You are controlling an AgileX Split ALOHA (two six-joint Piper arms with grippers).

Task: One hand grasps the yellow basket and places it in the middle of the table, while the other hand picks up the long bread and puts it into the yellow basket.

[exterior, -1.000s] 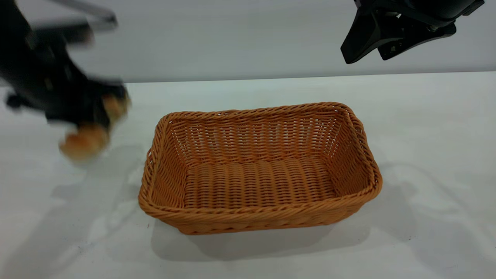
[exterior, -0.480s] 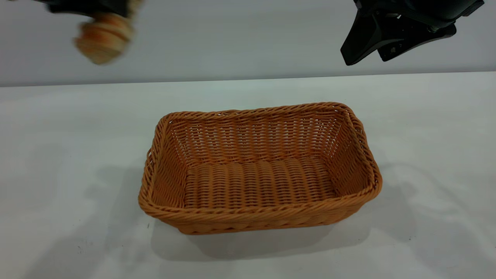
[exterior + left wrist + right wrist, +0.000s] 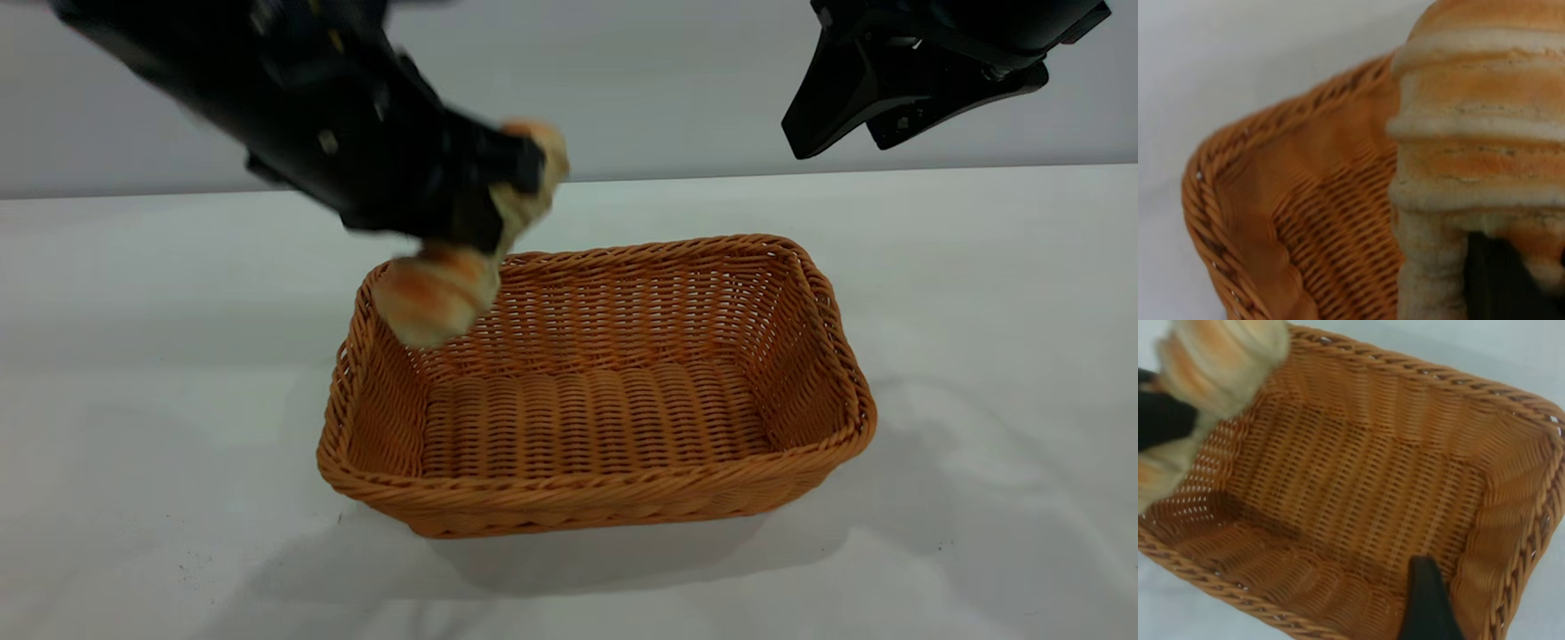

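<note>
The yellow basket [image 3: 587,498] stands in the middle of the white table [image 3: 133,400]. My left gripper [image 3: 498,209] is shut on the long bread [image 3: 436,293] and holds it tilted above the basket's back left corner. The bread's lower end hangs just over the rim. The left wrist view shows the striped bread [image 3: 1478,133] close up above the basket's corner [image 3: 1238,220]. My right gripper [image 3: 836,142] is open and empty, raised high at the back right. Its wrist view looks down into the empty basket [image 3: 1405,367] and shows the bread [image 3: 1218,360] at one corner.
The pale back wall rises behind the table's far edge [image 3: 800,169]. White tabletop lies left, right and in front of the basket.
My left gripper carried the bread from low at the far left, up high, then right and down over the basket's back left corner. The right gripper and the basket stayed put.
</note>
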